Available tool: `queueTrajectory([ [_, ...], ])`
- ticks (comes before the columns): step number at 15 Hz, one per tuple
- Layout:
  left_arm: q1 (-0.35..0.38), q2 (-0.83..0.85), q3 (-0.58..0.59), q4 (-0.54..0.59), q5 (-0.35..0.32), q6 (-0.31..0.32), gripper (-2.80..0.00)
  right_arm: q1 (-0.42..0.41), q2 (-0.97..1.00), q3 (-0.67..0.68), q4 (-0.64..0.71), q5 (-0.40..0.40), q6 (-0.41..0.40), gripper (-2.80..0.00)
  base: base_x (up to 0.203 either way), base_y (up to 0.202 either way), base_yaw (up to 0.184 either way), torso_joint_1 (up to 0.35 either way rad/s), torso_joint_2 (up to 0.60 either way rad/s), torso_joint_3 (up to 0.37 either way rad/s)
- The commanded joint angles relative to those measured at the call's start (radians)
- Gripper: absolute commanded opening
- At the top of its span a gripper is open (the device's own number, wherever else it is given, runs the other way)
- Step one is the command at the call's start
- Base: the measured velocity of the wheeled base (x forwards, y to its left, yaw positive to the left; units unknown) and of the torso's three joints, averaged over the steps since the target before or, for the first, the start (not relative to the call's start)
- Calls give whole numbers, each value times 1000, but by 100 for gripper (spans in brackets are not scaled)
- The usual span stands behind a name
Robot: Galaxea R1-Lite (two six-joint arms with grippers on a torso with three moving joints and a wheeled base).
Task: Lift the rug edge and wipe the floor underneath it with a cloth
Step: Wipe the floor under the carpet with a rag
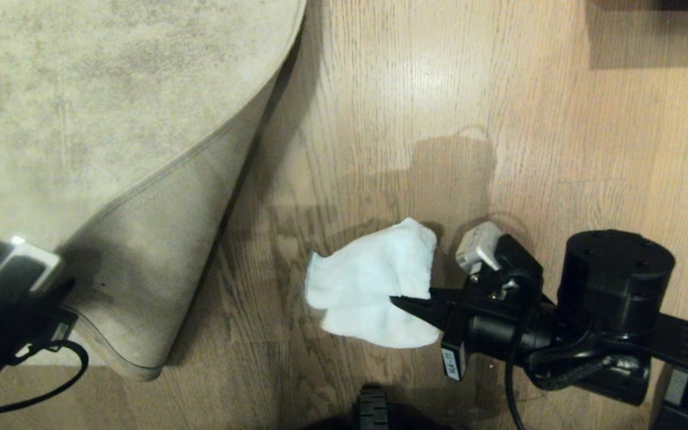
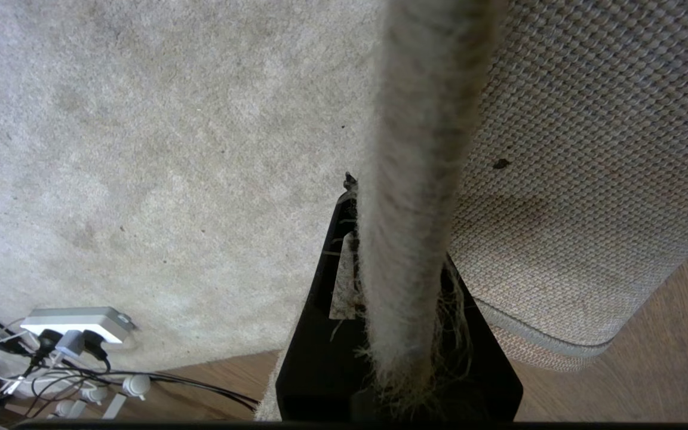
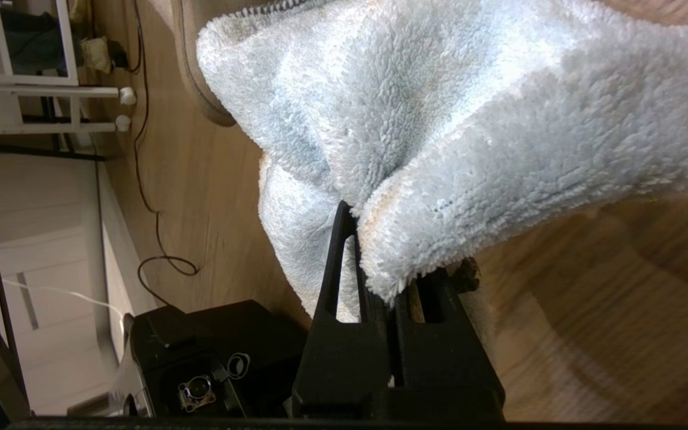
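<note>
My left gripper pinches the rug edge up, lower left; my right gripper clamps the cloth mid-frame. Next: wipe floor leftward.

Short-pile, mottled matt rug w/ edge turned back, showing coarse woven tan backing & frayed fibres. Wood-grain plank floor, smooth w/ slight sheen. Fluffy pale microfibre cloth, soft & matt. Gripper fingers: black matt plastic. White glossy plastic power strip nearby.
</note>
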Motion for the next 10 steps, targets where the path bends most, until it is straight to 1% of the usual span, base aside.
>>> queueTrajectory([
  [1, 1, 2, 1, -6, -1, 5, -280, 10, 40, -9, -13, 2, -1, -280, 0, 0, 0, 0, 0, 0],
  [5, -3, 1, -1, -6, 0, 5, -280, 25, 91, -40, -51, 1, -1, -280, 0, 0, 0, 0, 0, 0],
  [10, -3, 1, 1, -6, 0, 5, -280, 46, 144, -92, -55, -9, -1, -280, 0, 0, 0, 0, 0, 0],
])
